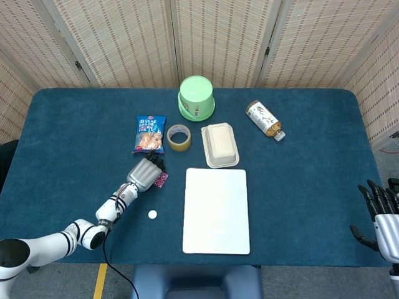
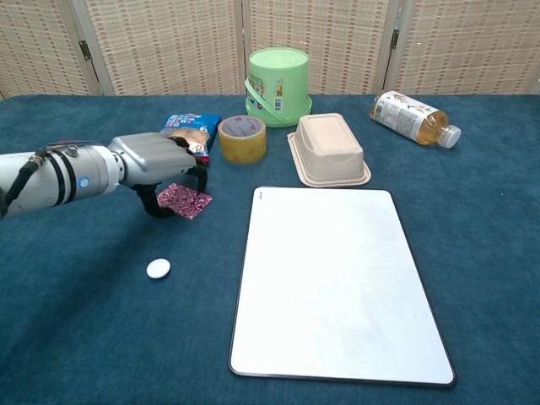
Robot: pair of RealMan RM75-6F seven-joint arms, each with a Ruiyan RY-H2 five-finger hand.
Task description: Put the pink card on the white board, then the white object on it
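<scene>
**Supervisor:** Where's your left hand right now?

**Me:** My left hand (image 2: 156, 164) is low over the tabletop (image 1: 75, 124), curled down around the near-left edge of the pink card (image 2: 185, 201). The thumb is at that edge and one finger at the opposite, far edge, but I cannot tell from either camera whether the card is actually pinched or just touched. It looks flat on the cloth to me.

**Supervisor:** And the right?

**Me:** The right hand (image 1: 381, 218) sits at the far right edge of the head view, fingers spread apart and holding nothing, well away from everything.

**Supervisor:** The other task items?

**Me:** The white object (image 2: 158, 268), a small round disc, lies on the cloth nearer to me than the card, apart from my hand. The white board (image 2: 337, 283) lies flat to the right of both, nothing on it.

**Supervisor:** What's behind?

**Me:** Just beyond my hand there's a blue snack bag (image 1: 149, 133) and a roll of yellow tape (image 2: 242, 138). A beige lidded tray (image 2: 327, 149) sits just beyond the board's far edge, a green bucket (image 2: 278, 80) stands upside down behind the tape, and a bottle (image 2: 413, 117) lies on its side at the far right.
</scene>
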